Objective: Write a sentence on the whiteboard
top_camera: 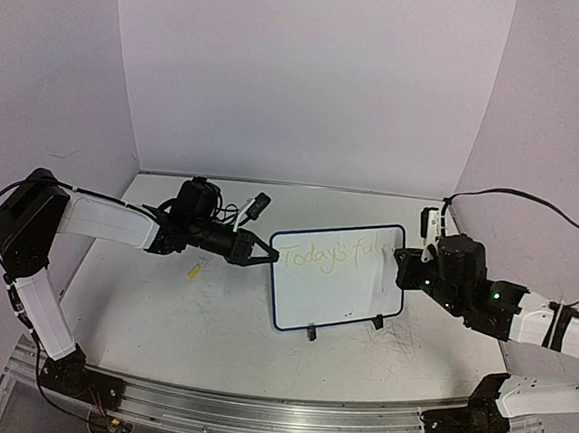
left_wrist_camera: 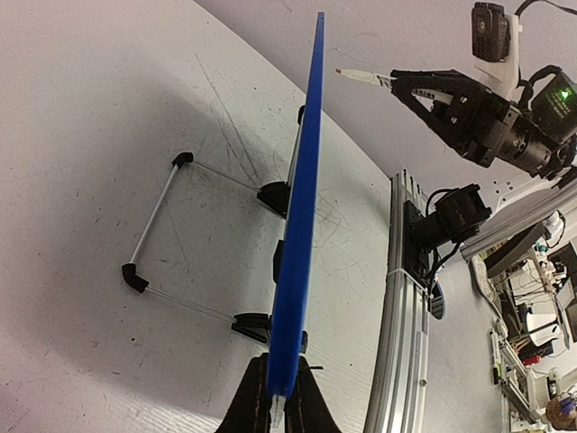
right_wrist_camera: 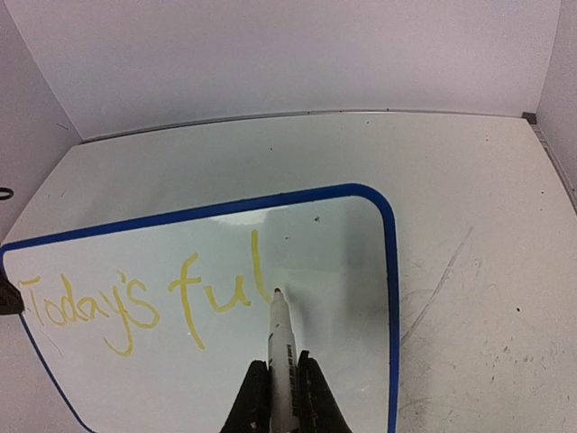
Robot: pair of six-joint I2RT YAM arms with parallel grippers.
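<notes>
The whiteboard (top_camera: 338,301) stands upright on two black feet at mid-table, its frame blue. Pale-yellow writing (top_camera: 332,255) reads "Today's ful" in one line; it also shows in the right wrist view (right_wrist_camera: 135,302). My left gripper (top_camera: 269,258) is shut on the board's left edge, with the board seen edge-on (left_wrist_camera: 302,207) between the jaws (left_wrist_camera: 278,372). My right gripper (right_wrist_camera: 281,365) is shut on a white marker (right_wrist_camera: 281,338), whose tip rests on the board (right_wrist_camera: 343,271) at the foot of the "l". The right gripper (top_camera: 403,261) is at the board's right edge.
A small yellow object (top_camera: 194,269) lies on the table left of the board. Grey scribble marks (top_camera: 400,336) cover the tabletop to the right. The board's wire stand (left_wrist_camera: 158,225) reaches out behind it. An aluminium rail (top_camera: 254,414) runs along the near edge.
</notes>
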